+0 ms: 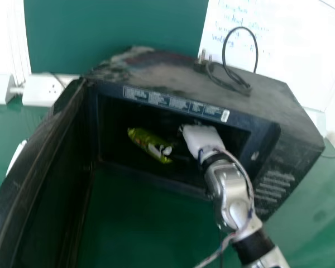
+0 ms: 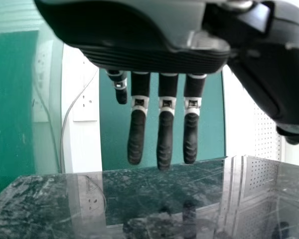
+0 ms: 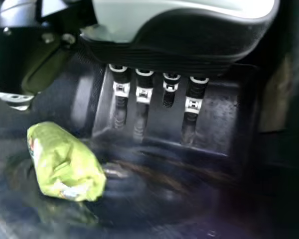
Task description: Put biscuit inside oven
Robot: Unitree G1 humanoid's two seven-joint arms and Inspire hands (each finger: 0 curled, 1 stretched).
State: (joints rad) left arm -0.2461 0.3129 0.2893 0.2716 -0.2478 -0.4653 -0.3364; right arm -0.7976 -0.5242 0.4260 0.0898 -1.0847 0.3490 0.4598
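Your right hand (image 1: pixel 202 138), released with fingers straight, hangs inside the oven (image 1: pixel 173 72), just right of the green biscuit packet (image 1: pixel 147 144) lying within. Withdraw it slowly toward the near side, clearing packet and doorway; your left hand (image 2: pixel 165 137) is relaxed.

Glare washes out the white board (image 1: pixel 301 72), shadow fills the oven (image 1: pixel 268 106), and reflections streak a glossy surface (image 2: pixel 45 204).

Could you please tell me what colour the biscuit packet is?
The packet is yellowish green, clearest in the right wrist view.
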